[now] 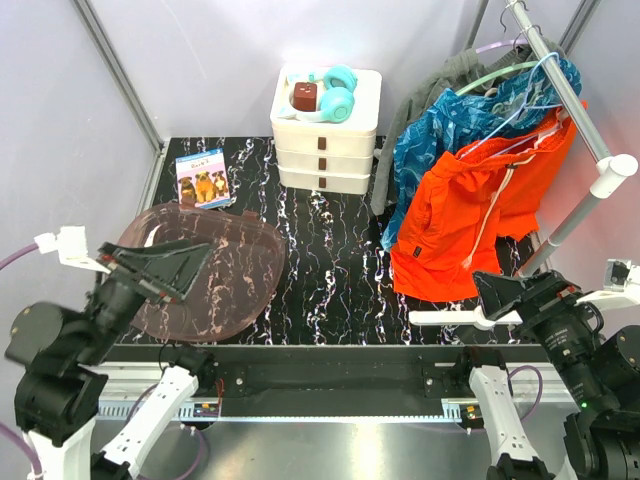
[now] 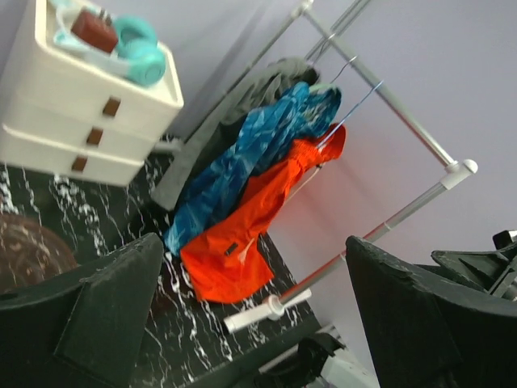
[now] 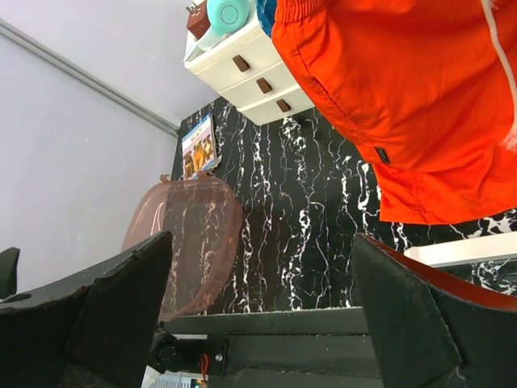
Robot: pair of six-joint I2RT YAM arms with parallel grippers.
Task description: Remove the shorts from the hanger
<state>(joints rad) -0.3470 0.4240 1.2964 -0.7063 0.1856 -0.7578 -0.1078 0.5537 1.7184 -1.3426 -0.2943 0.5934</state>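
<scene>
Three pairs of shorts hang on hangers from a rack rail (image 1: 560,85) at the right. The bright orange shorts (image 1: 455,215) with white drawstring are at the front, the blue mottled shorts (image 1: 440,130) are behind them, the dark grey shorts (image 1: 430,90) are furthest back. They also show in the left wrist view: orange shorts (image 2: 250,218), blue shorts (image 2: 242,158), grey shorts (image 2: 234,109). The orange shorts fill the upper right of the right wrist view (image 3: 396,105). My left gripper (image 1: 165,262) is open and empty over the pink basket. My right gripper (image 1: 505,290) is open and empty just below the orange shorts.
A translucent pink basket (image 1: 230,285) lies at the left of the black marble table (image 1: 320,260). A white drawer unit (image 1: 325,140) with teal headphones (image 1: 335,90) stands at the back. A small picture book (image 1: 203,180) lies at the back left. The rack's white foot (image 1: 450,318) is near the front edge.
</scene>
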